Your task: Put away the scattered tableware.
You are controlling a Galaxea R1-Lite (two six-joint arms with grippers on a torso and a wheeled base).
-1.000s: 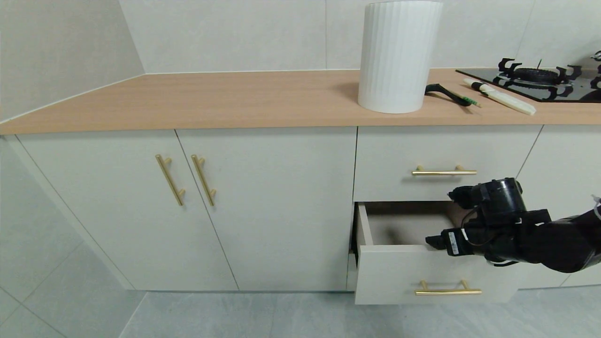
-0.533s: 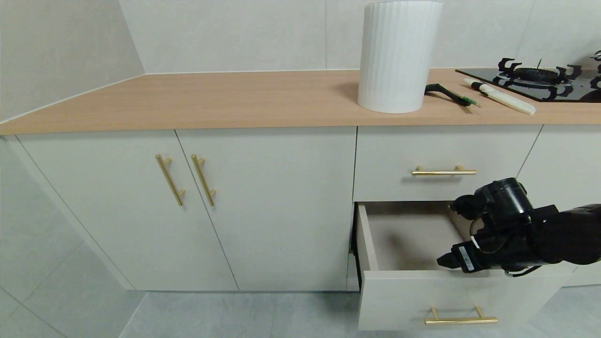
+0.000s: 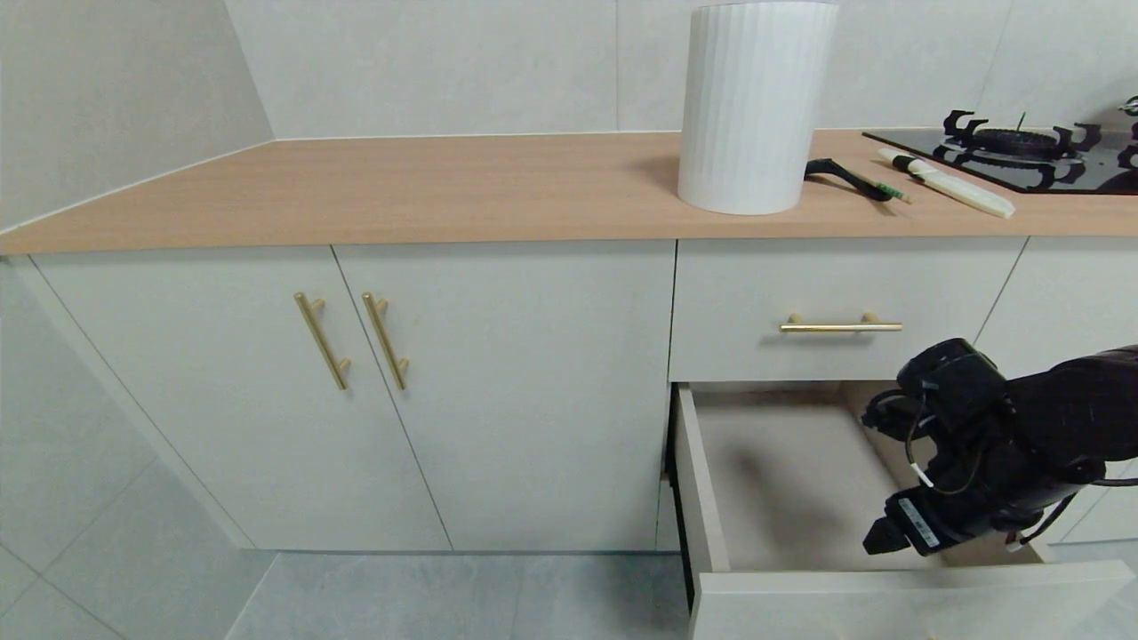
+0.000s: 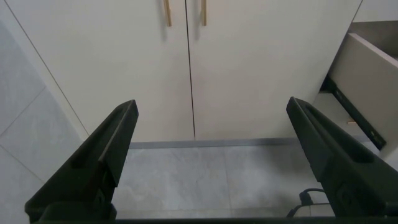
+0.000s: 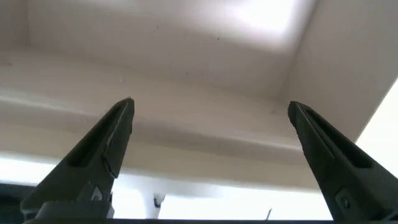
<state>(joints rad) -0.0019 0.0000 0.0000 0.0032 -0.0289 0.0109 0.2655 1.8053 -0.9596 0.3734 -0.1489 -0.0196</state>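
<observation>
On the wooden counter lie a black-handled utensil and a long white utensil, to the right of a tall white ribbed container. Below them the lower drawer stands pulled far out, and its inside looks bare. My right gripper is open inside the drawer, its lower finger close behind the front panel. The right wrist view shows the right gripper spread wide over the drawer's pale inner walls. My left gripper is open, low before the cabinet doors, holding nothing.
A black gas hob sits at the counter's right end. The upper drawer is closed, its brass handle above my right arm. Double cabinet doors with brass handles are to the left. Grey tiled floor lies below.
The lower drawer has slid much farther out toward me, and my right gripper has come back with it, staying at the front panel.
</observation>
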